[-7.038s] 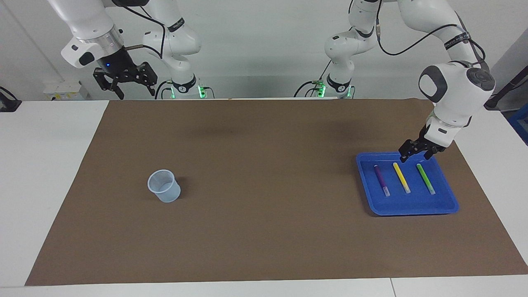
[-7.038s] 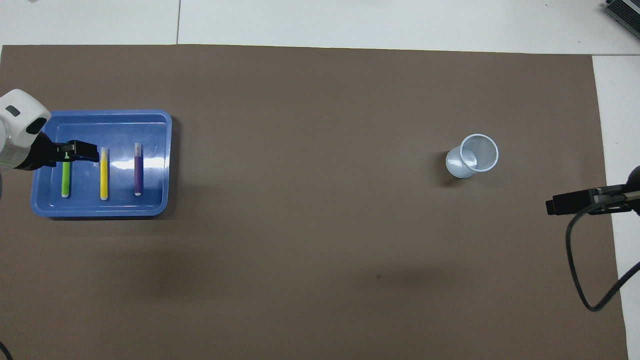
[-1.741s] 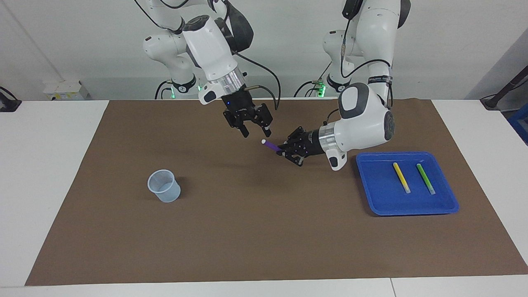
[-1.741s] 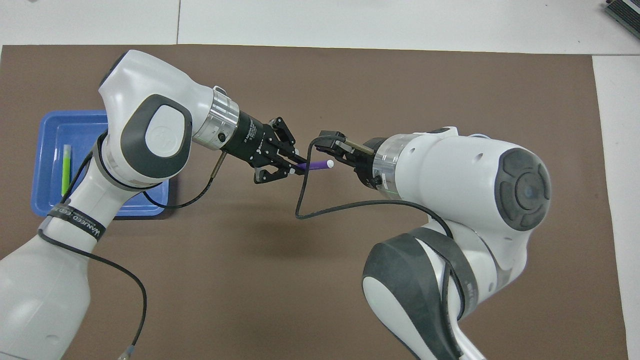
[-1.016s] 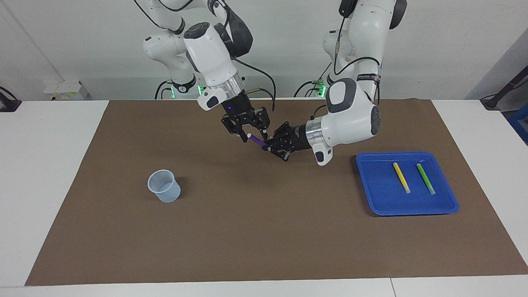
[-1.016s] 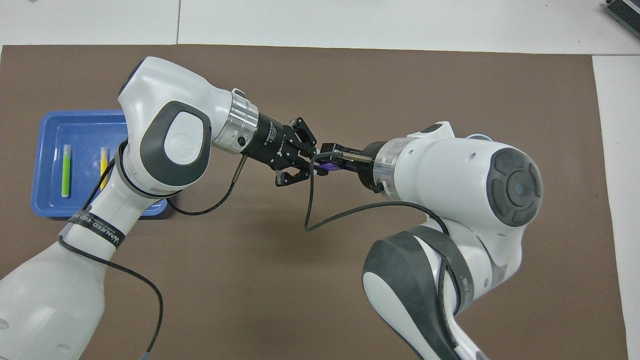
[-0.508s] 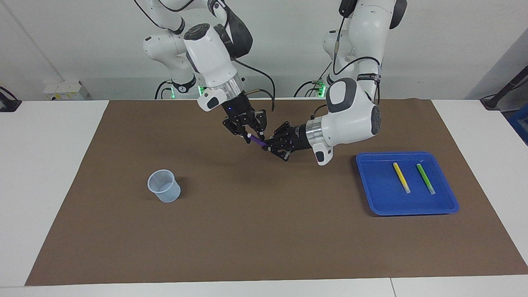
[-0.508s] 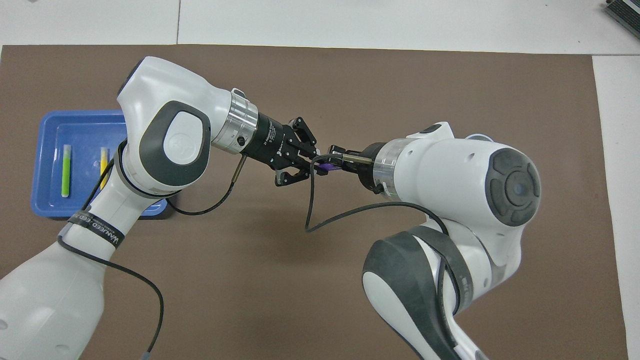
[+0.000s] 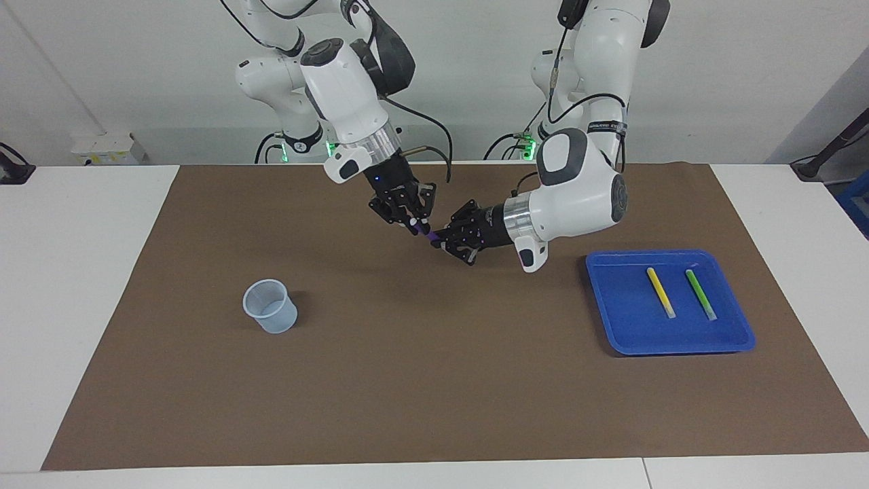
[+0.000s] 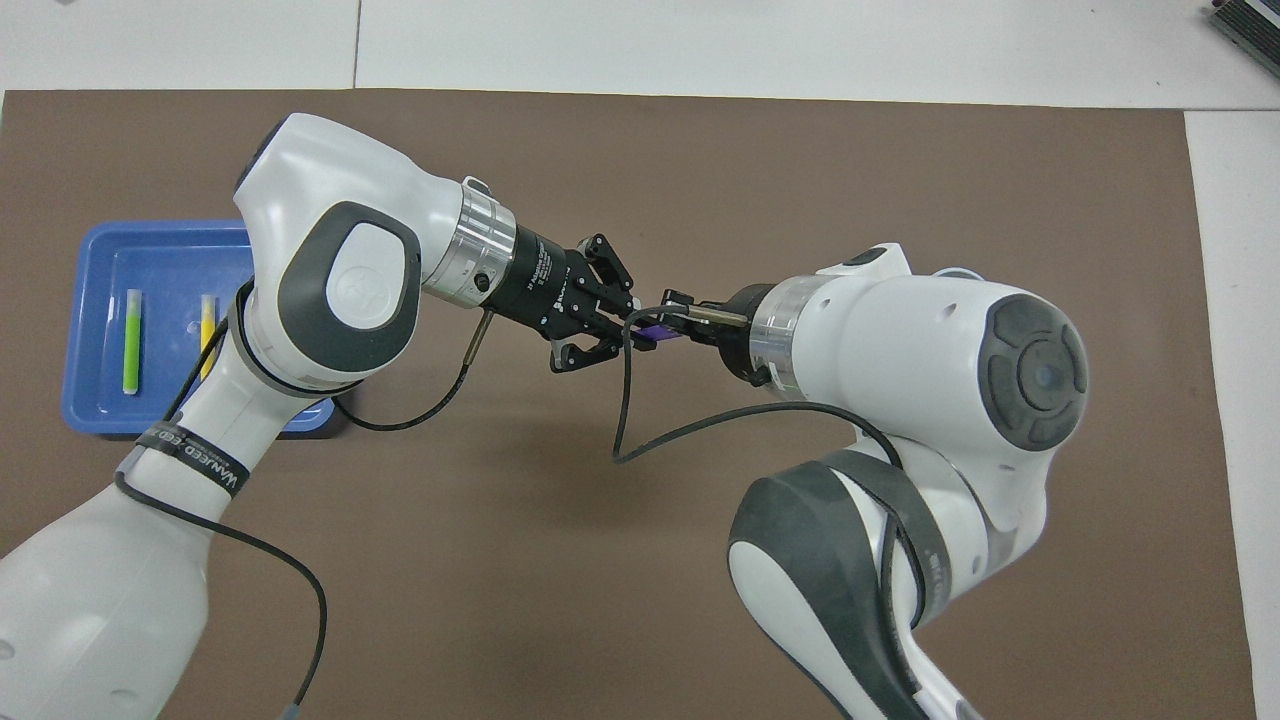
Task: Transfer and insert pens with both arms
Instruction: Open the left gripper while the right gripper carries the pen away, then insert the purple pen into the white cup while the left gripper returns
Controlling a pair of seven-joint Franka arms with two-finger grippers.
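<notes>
The purple pen [image 9: 426,231] hangs in the air over the middle of the brown mat, held at both ends. My left gripper [image 9: 438,238] is shut on its coloured end. My right gripper [image 9: 415,225] is shut on its cap end. In the overhead view only a short stretch of the purple pen [image 10: 655,334] shows between the left gripper [image 10: 625,328] and the right gripper [image 10: 668,318]. The yellow pen [image 9: 660,292] and the green pen [image 9: 700,294] lie side by side in the blue tray [image 9: 624,326].
A pale translucent cup [image 9: 270,307] stands upright on the mat toward the right arm's end; the right arm hides it in the overhead view. The blue tray [image 10: 100,260] sits toward the left arm's end, partly under the left arm.
My right gripper has closed its fingers onto the cap end of the purple pen. The left gripper has closed on the pen and moved up and toward the middle.
</notes>
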